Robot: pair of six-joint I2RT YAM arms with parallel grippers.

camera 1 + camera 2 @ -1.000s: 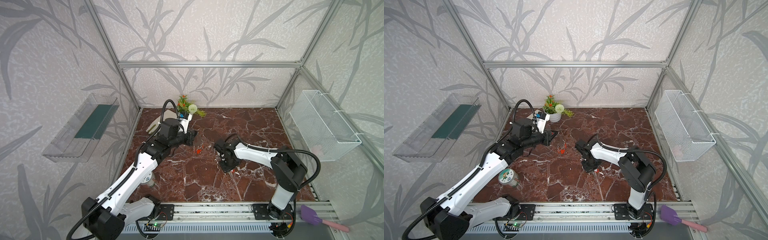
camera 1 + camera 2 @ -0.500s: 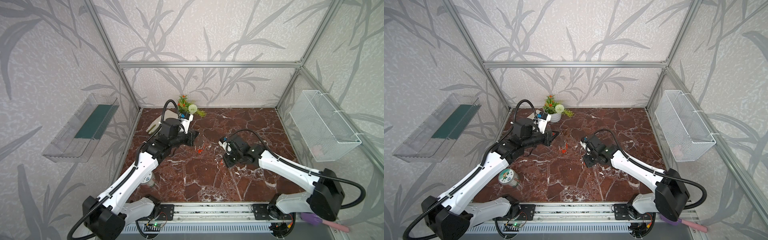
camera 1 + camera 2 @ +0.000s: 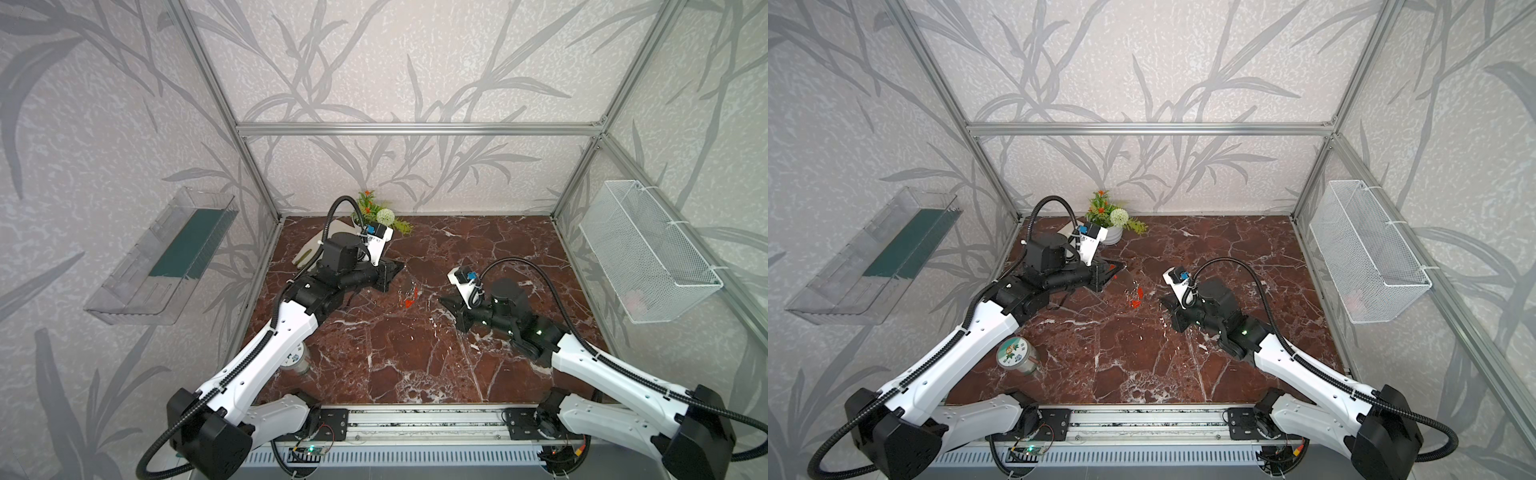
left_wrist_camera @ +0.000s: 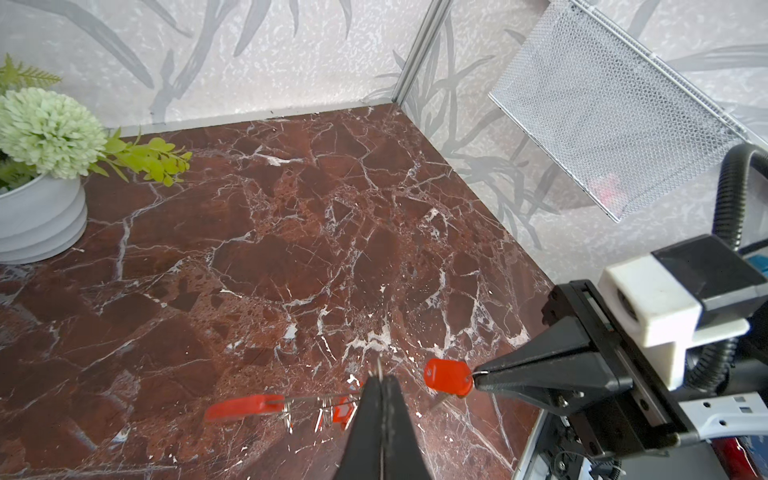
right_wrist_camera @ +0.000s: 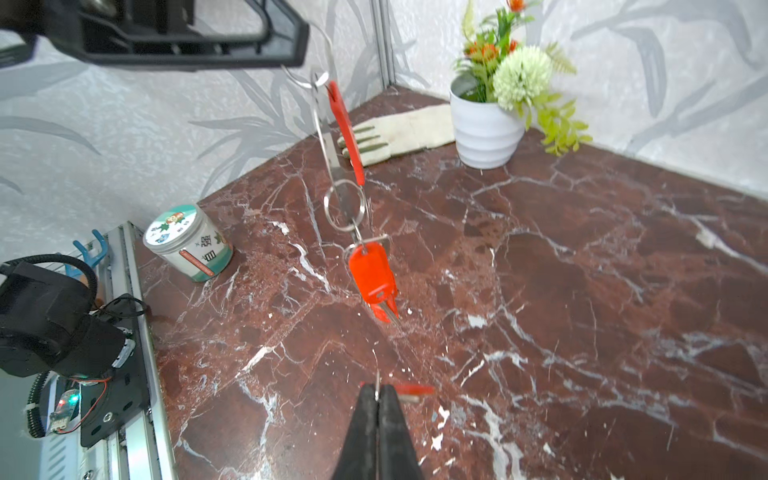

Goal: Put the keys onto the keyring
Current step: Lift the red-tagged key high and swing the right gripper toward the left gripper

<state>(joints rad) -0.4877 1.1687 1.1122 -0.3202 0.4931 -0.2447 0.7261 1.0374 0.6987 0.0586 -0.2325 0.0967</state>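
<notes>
Low and right of centre in a top view, the right tool (image 3: 443, 300) is clenched on a single key (image 4: 448, 377). The left wrist view shows it pinching the small loop at the end of the red tag, so tag and blade stick out free ahead of the tips. I judge it grips the loop by its edge to keep the opening clear for threading, though the opening is too small to make out.

Just beyond, at the middle of the frame, the other keys (image 3: 409, 300) dangle in a bunch over the counter (image 3: 415, 357). I cannot tell whether their tips touch it. They are already on the keyring (image 5: 345, 129) and hang at its lowest point, pulled there by their own weight.

Up and left of them, the left tool (image 3: 401, 266) is clenched on the hoop's thin wire and holds it off the counter. Lifting it this way likely keeps the bunch away from the hooked wire end beside the tool's tips. The single key is near that end but apart from it.

Farthest back, in the upper middle, a glove (image 3: 309, 251) and a flowerpot (image 3: 1113, 236) sit by the rear wall, out of the way.
</notes>
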